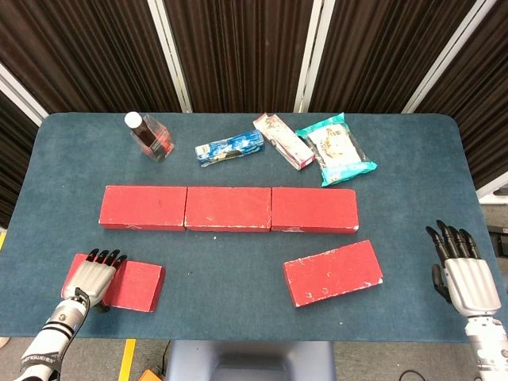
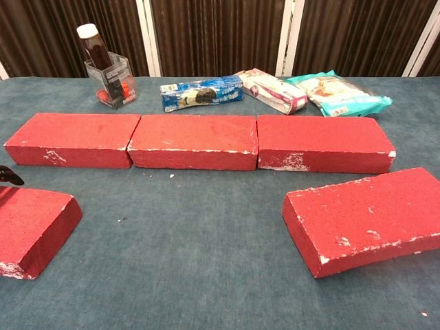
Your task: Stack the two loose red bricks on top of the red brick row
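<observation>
Three red bricks form a row (image 1: 228, 209) (image 2: 196, 141) across the middle of the table. One loose red brick (image 1: 133, 285) (image 2: 31, 223) lies flat at the near left. My left hand (image 1: 91, 279) rests on its left end with fingers stretched over the top; only a dark fingertip (image 2: 10, 177) shows in the chest view. The other loose red brick (image 1: 332, 272) (image 2: 368, 218) lies at an angle at the near right. My right hand (image 1: 463, 272) hovers, fingers spread and holding nothing, near the table's right edge, well apart from that brick.
Along the back stand a bottle in a clear holder (image 1: 148, 136) (image 2: 106, 72), a blue snack pack (image 1: 229, 148), a pink-white packet (image 1: 282, 141) and a teal bag (image 1: 336, 148). Blue cloth (image 1: 222, 270) lies between the loose bricks.
</observation>
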`<act>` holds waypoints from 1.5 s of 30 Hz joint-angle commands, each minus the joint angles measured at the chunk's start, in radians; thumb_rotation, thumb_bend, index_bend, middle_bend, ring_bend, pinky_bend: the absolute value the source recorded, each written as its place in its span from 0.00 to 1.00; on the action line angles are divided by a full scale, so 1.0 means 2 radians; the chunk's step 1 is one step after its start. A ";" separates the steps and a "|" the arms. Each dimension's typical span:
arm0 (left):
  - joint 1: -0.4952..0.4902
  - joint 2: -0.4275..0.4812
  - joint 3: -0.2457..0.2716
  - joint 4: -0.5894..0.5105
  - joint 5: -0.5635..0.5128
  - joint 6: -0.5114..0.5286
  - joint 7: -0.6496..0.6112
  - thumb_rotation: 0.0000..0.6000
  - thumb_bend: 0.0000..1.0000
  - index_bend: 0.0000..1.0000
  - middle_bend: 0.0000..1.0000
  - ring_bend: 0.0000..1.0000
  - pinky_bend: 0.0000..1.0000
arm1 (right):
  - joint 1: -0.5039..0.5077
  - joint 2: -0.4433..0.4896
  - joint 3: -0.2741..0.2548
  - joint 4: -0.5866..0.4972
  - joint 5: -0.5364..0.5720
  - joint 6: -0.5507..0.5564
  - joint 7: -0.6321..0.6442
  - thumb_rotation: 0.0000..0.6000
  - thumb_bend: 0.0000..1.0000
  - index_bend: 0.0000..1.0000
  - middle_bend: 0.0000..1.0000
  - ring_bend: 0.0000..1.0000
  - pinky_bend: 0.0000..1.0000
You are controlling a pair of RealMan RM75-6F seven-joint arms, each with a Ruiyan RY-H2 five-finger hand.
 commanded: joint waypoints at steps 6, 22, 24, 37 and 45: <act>-0.016 -0.002 0.005 -0.005 -0.026 0.005 0.009 1.00 0.00 0.00 0.00 0.00 0.00 | 0.001 0.000 0.000 0.000 0.002 -0.001 -0.001 1.00 0.71 0.14 0.07 0.00 0.00; -0.034 -0.008 0.018 -0.002 -0.038 0.008 0.004 1.00 0.00 0.00 0.05 0.00 0.00 | 0.003 0.001 -0.003 -0.003 0.003 -0.009 -0.003 1.00 0.72 0.14 0.07 0.00 0.00; -0.035 -0.008 0.019 -0.002 -0.038 0.007 0.004 1.00 0.00 0.00 0.06 0.00 0.00 | 0.003 0.001 -0.003 -0.003 0.003 -0.009 -0.003 1.00 0.71 0.14 0.07 0.00 0.00; -0.043 -0.013 0.028 0.002 -0.045 0.014 0.006 1.00 0.26 0.00 0.16 0.00 0.01 | 0.005 0.001 -0.005 -0.004 0.003 -0.013 -0.003 1.00 0.71 0.14 0.07 0.00 0.00; -0.045 -0.002 0.032 -0.010 -0.046 0.025 0.003 1.00 0.32 0.05 0.17 0.00 0.02 | 0.006 0.002 -0.005 -0.004 0.002 -0.013 -0.002 1.00 0.71 0.15 0.07 0.00 0.00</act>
